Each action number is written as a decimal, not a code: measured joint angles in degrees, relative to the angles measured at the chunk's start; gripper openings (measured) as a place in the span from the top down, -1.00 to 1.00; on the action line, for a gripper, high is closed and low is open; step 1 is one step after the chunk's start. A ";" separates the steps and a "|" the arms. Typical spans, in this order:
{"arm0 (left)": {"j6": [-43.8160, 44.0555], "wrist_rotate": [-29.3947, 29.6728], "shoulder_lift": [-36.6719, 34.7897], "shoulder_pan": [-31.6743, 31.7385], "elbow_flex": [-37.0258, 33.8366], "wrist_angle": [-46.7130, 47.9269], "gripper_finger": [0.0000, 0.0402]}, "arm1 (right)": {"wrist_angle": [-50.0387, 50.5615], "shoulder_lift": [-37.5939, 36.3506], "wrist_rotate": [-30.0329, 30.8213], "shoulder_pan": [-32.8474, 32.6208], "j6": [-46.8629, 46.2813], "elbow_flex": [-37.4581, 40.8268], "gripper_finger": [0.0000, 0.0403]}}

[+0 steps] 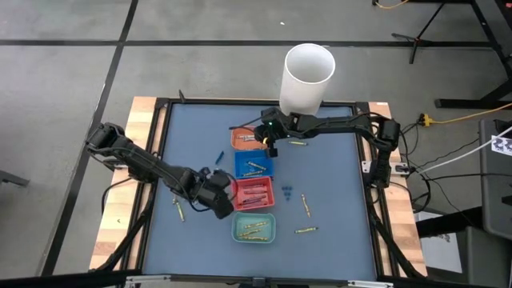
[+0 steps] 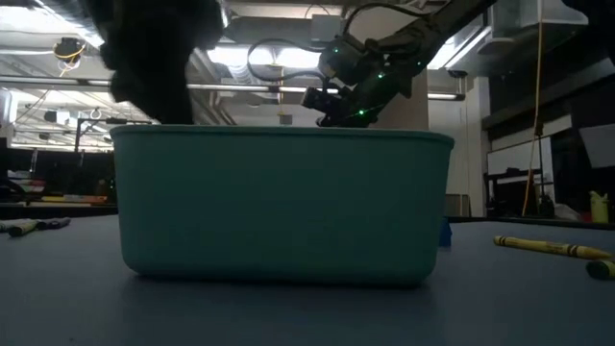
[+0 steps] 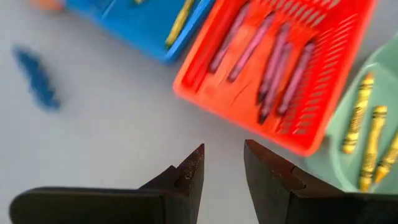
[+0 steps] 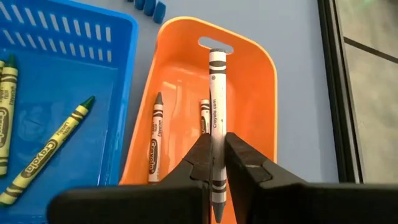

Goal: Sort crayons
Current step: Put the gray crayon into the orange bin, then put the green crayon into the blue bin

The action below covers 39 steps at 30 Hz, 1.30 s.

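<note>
Four small trays stand in a row: orange [image 1: 242,138], blue [image 1: 254,166], red [image 1: 253,192] and green [image 1: 254,229]. My right gripper [image 4: 215,144] is over the orange tray [image 4: 249,81], shut on a white-grey crayon [image 4: 216,93]. Two similar crayons [image 4: 155,140] lie in that tray. My left gripper [image 3: 222,163] hovers over bare table beside the red tray [image 3: 298,68], slightly open and empty. Purple crayons [image 3: 273,56] lie in the red tray, yellow ones [image 3: 367,124] in the green tray and yellow-green ones [image 4: 53,146] in the blue tray. My right gripper pinches the white-grey crayon between its two fingers at about the middle of its length [image 4: 216,127]. The crayon lies along the fingers; its far end [image 4: 217,57] sticks out past the fingertips. It is held clear above the orange tray.
A tall white cylinder [image 1: 308,74] stands at the table's far edge. Loose yellow crayons lie on the table [image 1: 305,205] [image 1: 306,230] [image 1: 298,143] [image 1: 179,210], as do a blue one [image 1: 218,156] and blue bits [image 1: 288,190]. A raised dark frame [image 1: 366,160] borders the mat.
</note>
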<state>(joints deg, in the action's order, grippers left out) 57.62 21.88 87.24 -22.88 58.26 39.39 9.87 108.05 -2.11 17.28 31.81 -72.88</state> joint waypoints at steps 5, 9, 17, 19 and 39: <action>10.47 -0.38 0.00 -1.96 0.00 5.96 0.51 | 0.02 0.00 0.00 0.00 0.01 0.00 0.87; 17.57 -0.38 0.00 -3.97 0.00 7.37 0.51 | 0.02 0.00 0.00 0.00 0.01 0.00 0.87; 28.16 -0.36 0.14 -7.39 0.00 9.99 0.51 | 0.04 0.00 0.00 0.00 0.01 0.00 0.86; 31.13 -0.44 0.22 -8.13 0.00 11.41 0.51 | 0.04 0.00 0.00 0.00 0.01 0.00 0.82; 51.78 -3.82 5.23 -11.46 0.00 19.66 0.51 | 0.68 -0.04 0.00 0.00 -0.01 0.00 0.33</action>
<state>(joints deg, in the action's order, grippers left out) 109.40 18.05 92.48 -34.35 58.26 59.05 10.55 108.01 -2.11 17.28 31.79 -72.88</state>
